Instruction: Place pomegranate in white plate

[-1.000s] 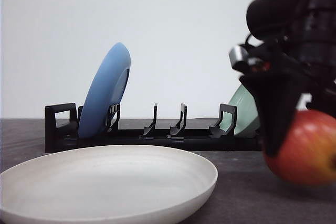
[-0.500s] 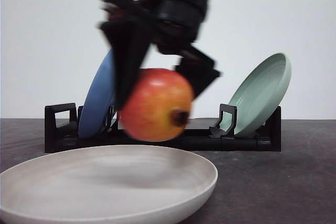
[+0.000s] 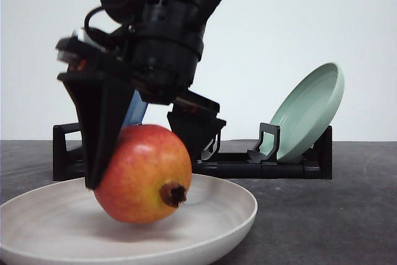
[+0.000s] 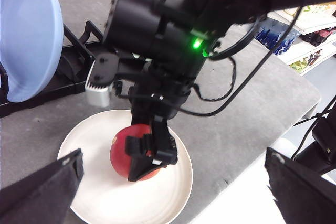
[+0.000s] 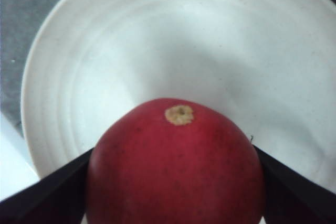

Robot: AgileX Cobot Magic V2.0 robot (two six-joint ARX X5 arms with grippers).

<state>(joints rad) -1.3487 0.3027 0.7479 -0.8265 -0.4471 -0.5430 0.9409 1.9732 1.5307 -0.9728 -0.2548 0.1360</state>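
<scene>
One pomegranate (image 3: 143,174) sits clamped between the jaws of the right gripper (image 3: 149,153), whose black fingers (image 3: 102,128) press against the fruit at its nine o'clock and two o'clock sides in the front view. The fruit is low over the bowl of the white plate (image 3: 229,215), inside the rim; whether its underside touches the plate surface I cannot tell. Its brown crown points toward the camera at about four o'clock on the fruit. In the right wrist view the pomegranate (image 5: 176,166) appears deep red with a pale scar on top, the white plate (image 5: 79,66) spreading behind it and the dark fingers (image 5: 47,192) flanking it on both sides.

Behind the plate, on the dark counter (image 3: 322,221), stands a black dish rack (image 3: 267,162). A blue plate (image 3: 134,111) leans in it at roughly eleven o'clock from the fruit, mostly hidden by the arm, and a pale green plate (image 3: 310,113) leans at the rack's far end, near two o'clock.

The left wrist view looks down on the right gripper (image 4: 149,153) holding the pomegranate (image 4: 123,153) above the white plate (image 4: 94,203). The left gripper (image 4: 173,190) has its jaws spread wide, its two dark fingers (image 4: 42,192) well apart, holding nothing.
</scene>
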